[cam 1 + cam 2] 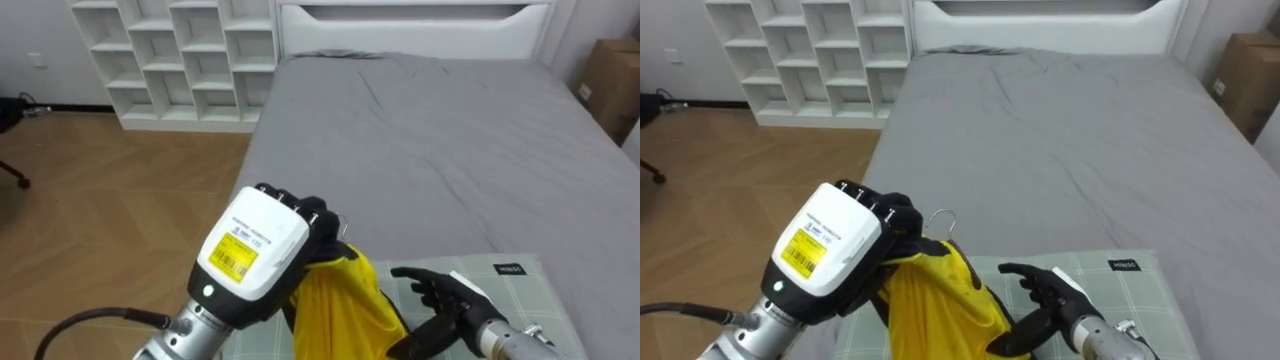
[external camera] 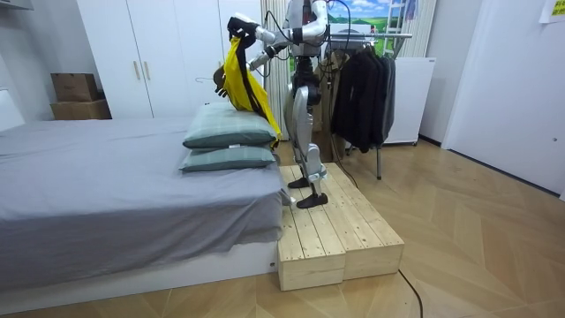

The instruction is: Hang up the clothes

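A yellow garment [image 1: 345,300] on a wire hanger hangs from my left hand [image 1: 308,224], whose fingers are curled round its top. The hanger's hook [image 1: 940,216] sticks out beside that hand. My right hand [image 1: 440,292] is lower and to the right, close beside the cloth, with its fingers spread and relaxed, holding nothing. In the room view I stand on a wooden platform [image 2: 340,234] at the bed's side, holding the yellow garment [image 2: 240,75] high over the pillows.
A grey bed [image 1: 430,140] stretches ahead, with a checked grey-green pillow [image 1: 520,300] under my right hand. White cube shelves [image 1: 180,55] stand at the far left and a cardboard box [image 1: 610,75] at the right. A rack of dark clothes [image 2: 362,88] stands behind me.
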You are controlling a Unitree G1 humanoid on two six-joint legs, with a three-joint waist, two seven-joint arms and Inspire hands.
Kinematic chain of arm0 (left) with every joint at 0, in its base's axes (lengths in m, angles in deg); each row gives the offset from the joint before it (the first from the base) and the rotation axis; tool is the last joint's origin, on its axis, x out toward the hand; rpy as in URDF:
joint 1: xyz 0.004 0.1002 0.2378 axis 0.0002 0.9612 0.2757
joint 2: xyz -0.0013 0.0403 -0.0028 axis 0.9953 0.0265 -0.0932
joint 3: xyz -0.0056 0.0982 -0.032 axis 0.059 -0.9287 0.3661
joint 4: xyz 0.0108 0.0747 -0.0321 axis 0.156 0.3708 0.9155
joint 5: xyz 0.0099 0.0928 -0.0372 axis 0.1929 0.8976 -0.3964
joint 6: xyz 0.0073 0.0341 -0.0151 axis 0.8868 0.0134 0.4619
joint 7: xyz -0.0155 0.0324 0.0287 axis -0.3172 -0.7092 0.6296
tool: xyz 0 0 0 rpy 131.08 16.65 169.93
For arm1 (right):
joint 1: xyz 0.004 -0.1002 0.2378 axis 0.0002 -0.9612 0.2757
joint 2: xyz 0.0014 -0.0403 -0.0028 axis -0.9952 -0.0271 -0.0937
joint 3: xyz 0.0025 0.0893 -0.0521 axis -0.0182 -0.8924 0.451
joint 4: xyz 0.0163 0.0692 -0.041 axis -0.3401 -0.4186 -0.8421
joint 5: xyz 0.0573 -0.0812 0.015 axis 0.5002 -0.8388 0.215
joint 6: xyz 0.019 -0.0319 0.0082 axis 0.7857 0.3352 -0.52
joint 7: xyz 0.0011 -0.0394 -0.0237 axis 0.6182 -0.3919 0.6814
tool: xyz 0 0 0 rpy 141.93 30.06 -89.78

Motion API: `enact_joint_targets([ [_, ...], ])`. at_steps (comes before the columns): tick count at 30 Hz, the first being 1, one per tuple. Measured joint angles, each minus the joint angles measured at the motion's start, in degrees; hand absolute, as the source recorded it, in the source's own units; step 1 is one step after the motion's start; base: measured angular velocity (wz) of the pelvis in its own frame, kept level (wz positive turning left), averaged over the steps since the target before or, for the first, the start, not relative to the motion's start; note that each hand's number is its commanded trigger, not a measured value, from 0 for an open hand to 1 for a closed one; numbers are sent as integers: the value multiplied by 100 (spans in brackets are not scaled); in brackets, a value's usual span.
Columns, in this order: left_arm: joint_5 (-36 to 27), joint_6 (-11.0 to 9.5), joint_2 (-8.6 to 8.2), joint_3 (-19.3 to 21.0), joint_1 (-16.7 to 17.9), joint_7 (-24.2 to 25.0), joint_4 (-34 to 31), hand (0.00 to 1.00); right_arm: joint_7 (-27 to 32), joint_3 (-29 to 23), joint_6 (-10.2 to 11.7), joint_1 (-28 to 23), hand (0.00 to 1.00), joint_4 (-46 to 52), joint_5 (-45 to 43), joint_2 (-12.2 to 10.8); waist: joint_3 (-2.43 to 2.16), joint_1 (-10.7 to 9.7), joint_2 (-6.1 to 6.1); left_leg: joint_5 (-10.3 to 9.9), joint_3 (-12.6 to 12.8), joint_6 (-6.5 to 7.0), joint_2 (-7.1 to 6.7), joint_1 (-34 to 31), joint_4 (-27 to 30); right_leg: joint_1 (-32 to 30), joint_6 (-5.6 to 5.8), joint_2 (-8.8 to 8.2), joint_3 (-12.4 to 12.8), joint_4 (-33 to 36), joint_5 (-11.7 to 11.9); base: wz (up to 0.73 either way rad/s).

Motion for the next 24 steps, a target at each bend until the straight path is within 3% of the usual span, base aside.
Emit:
enact_joint_targets([
  [16,117,26,-202,-187,-800,-9,-383,100,-85,13,-68,98,0,-574,266,-18,-10,7,8,9,-111,-4,-6,-17,167,151,-1,5,-91,-79,1,3],
  [24,126,39,-136,-192,-793,59,-461,100,-939,290,-254,97,0,-706,729,-52,-20,-13,24,9,-136,-4,-3,-14,167,175,-1,-4,-121,-79,1,2],
])
